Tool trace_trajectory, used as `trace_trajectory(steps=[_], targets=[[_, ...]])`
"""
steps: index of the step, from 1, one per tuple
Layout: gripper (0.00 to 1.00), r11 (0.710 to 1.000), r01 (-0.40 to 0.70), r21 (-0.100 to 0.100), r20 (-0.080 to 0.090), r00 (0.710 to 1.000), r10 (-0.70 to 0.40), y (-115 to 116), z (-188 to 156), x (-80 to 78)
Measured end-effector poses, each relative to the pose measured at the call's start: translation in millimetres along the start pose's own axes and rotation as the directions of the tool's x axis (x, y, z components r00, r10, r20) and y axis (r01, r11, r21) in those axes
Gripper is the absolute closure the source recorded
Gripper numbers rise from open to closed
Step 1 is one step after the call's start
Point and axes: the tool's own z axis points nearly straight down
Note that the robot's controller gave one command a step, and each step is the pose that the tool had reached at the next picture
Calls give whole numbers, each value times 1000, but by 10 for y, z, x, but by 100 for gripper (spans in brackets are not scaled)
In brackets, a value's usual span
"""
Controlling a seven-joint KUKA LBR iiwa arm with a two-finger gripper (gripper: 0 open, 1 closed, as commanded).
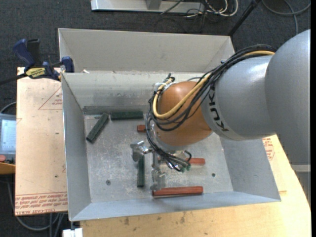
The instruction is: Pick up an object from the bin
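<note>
Closest of all, the grey arm [256, 98] is reaching in from the right, with cables [170, 113] looping over its orange cover [185, 120]. Below the cover, the tool [150, 164] is hanging low over the near middle of the bin [74, 147]. It is too cluttered with metal parts and wires, so I cannot tell whether it is wide or narrow, and nothing is showing inside it.

Two things are lying nearest to the tool. A red bar [178, 191] is lying flat along the near wall, its left end just under the tool's lower tip. A green bar [141, 174] is lying just to the tool's left, pointing from near wall to far wall. Whether the tool is touching either one is unclear.

Further back, a second red bar [198, 161] is sticking out to the right from under the cover. A red stub [141, 128] is peeking out on the cover's left side.

Towards the far wall, a tilted green bar [97, 127] is leaning down to the left, and a far green bar [126, 115] is lying level just beside its upper end.
</note>
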Motion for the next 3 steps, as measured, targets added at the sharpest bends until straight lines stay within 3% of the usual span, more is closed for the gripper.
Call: trace_trajectory(steps=[1, 2, 3], targets=[[0, 993, 119, -1, -1, 993, -119, -93, 9, -58], [0, 986, 165, -3, -4, 986, -165, 58, 323, -186], [0, 987, 163, -2, -3, 987, -163, 63, 322, -192]])
